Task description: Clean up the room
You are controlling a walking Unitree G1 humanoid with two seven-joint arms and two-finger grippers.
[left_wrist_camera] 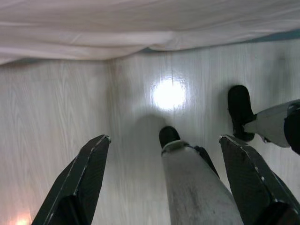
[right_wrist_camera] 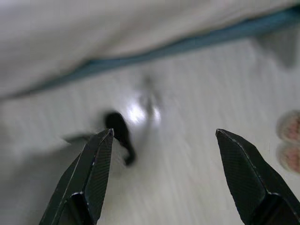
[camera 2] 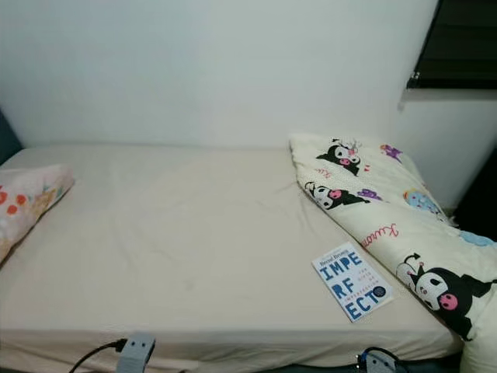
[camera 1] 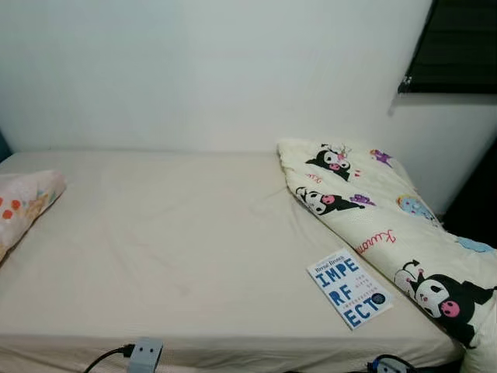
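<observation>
A bed [camera 1: 178, 249] with a cream sheet lies in front of me, against a white wall. A white book [camera 1: 349, 287] with blue letters lies flat near the bed's front right edge. Beside it, a cream cartoon-print duvet [camera 1: 388, 225] is bunched along the right side. A floral pillow [camera 1: 23, 203] rests at the left end. My left gripper [left_wrist_camera: 164, 154] hangs open above the pale wood floor [left_wrist_camera: 56, 117], beside my own legs. Also over the floor, by the bed's hanging sheet, my right gripper [right_wrist_camera: 164, 154] is open and holds nothing.
A dark window [camera 1: 458, 47] sits high at the right on the wall. A grey wrist part [camera 1: 145, 356] with a black cable shows at the bottom edge of the head view. The sheet [left_wrist_camera: 140, 28] hangs down short of the floor.
</observation>
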